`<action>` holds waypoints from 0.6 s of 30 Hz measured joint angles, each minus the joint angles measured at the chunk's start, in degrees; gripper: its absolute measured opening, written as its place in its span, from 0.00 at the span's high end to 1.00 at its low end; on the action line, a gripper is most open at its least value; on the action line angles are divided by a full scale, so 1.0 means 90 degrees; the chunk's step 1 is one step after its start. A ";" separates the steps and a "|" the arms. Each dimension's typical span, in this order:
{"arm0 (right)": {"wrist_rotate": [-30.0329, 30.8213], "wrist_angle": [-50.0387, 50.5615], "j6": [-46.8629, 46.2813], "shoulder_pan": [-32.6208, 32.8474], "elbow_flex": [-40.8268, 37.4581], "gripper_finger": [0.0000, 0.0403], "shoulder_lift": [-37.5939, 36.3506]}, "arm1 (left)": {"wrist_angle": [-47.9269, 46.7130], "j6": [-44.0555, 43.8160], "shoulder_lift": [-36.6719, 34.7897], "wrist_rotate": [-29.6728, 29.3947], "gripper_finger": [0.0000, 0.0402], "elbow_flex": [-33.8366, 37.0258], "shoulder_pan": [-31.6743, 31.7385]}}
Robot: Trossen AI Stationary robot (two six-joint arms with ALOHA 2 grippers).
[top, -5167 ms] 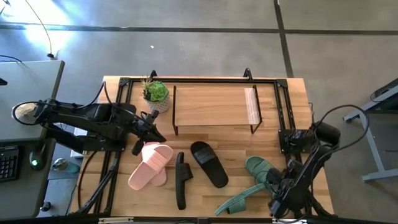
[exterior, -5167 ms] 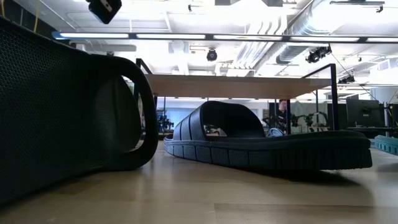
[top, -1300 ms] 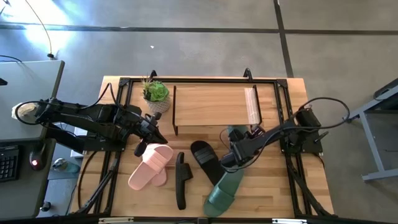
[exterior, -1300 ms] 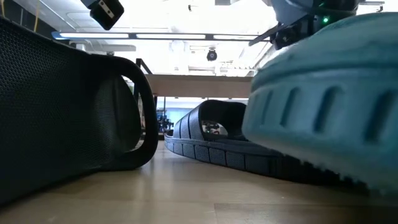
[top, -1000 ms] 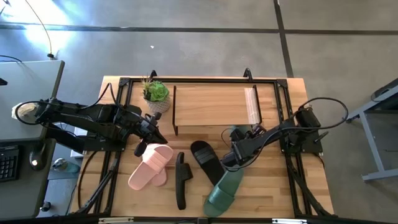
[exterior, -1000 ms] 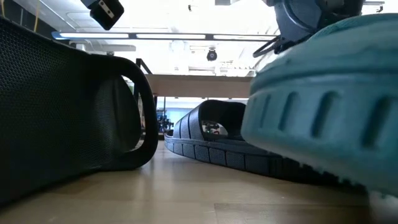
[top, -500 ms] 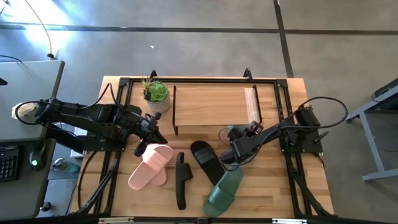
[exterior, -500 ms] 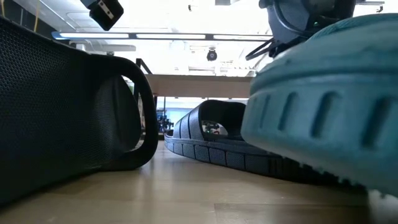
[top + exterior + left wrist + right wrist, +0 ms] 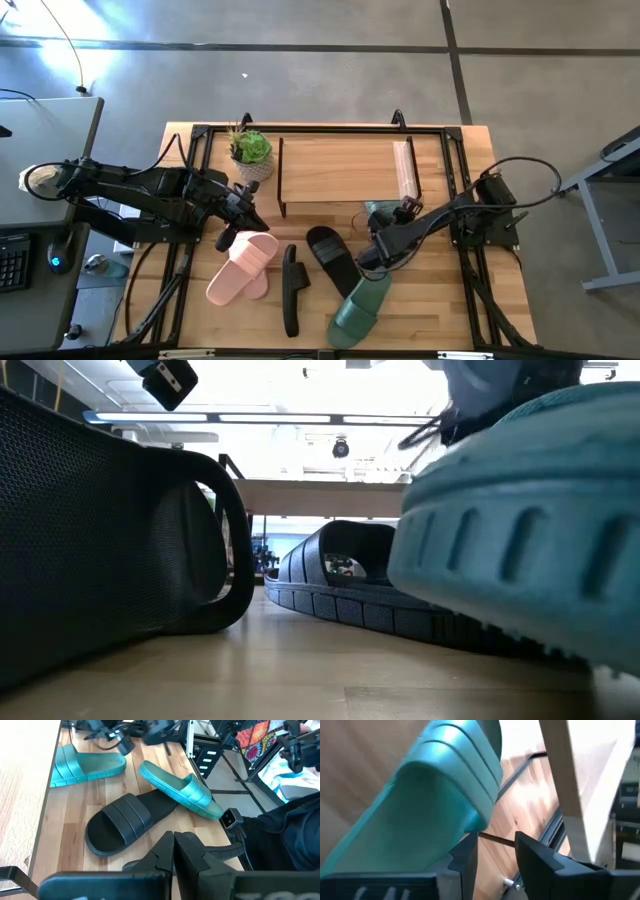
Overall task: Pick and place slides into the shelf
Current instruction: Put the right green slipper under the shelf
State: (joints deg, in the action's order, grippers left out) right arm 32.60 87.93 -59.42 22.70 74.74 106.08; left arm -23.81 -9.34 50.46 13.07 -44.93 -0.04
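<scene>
Right of centre in the high view, a green slide, soft and light by its look, is close to the right gripper, which is part open and empty, while the left gripper waits with fingers pressed together.

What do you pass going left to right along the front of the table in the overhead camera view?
Pink slides → black slide on its edge → flat black slide → green slide leaning on it.

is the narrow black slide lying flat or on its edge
On its edge. From above the black slide shows only a thin sidewise profile, while the other black slide beside it lies flat, strap up.
</scene>
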 joint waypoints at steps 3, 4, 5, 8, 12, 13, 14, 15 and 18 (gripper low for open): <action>-0.0034 0.0181 0.0076 0.0401 0.0251 0.70 -0.0062 | 0.0000 0.0002 0.0000 0.0001 1.00 0.0000 -0.0001; -0.0118 0.0172 0.0133 0.0566 0.0331 0.70 -0.0122 | 0.0002 0.0002 0.0000 -0.0001 1.00 0.0000 -0.0001; -0.0243 0.0155 0.0146 0.0743 0.0386 0.70 -0.0202 | 0.0002 0.0002 0.0000 -0.0001 1.00 0.0000 -0.0001; -0.0857 -0.0013 0.0110 0.1292 0.0514 0.70 -0.0449 | 0.0004 0.0007 0.0000 0.0036 1.00 0.0000 0.0001; -0.1381 -0.0982 -0.0505 0.2106 0.0428 0.72 -0.0862 | 0.0007 0.0010 0.0000 0.0190 1.00 0.0000 -0.0001; -0.1454 -0.1309 -0.0709 0.2310 0.0364 0.74 -0.0951 | 0.0010 0.0010 0.0000 0.0205 1.00 0.0000 -0.0001; -0.1527 -0.1587 -0.0952 0.2476 0.0301 0.76 -0.1015 | 0.0008 0.0015 0.0000 0.0211 1.00 0.0000 -0.0001; -0.1634 -0.1787 -0.1260 0.2629 0.0239 0.78 -0.1046 | 0.0010 0.0031 0.0000 0.0213 1.00 0.0000 -0.0001; -0.1898 -0.1863 -0.2166 0.2970 0.0023 0.88 -0.1027 | 0.0012 0.0075 0.0000 0.0215 1.00 0.0000 -0.0001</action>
State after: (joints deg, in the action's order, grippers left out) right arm 15.52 71.16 -78.91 49.44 74.95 96.84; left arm -23.70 -8.67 50.46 15.00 -44.93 -0.05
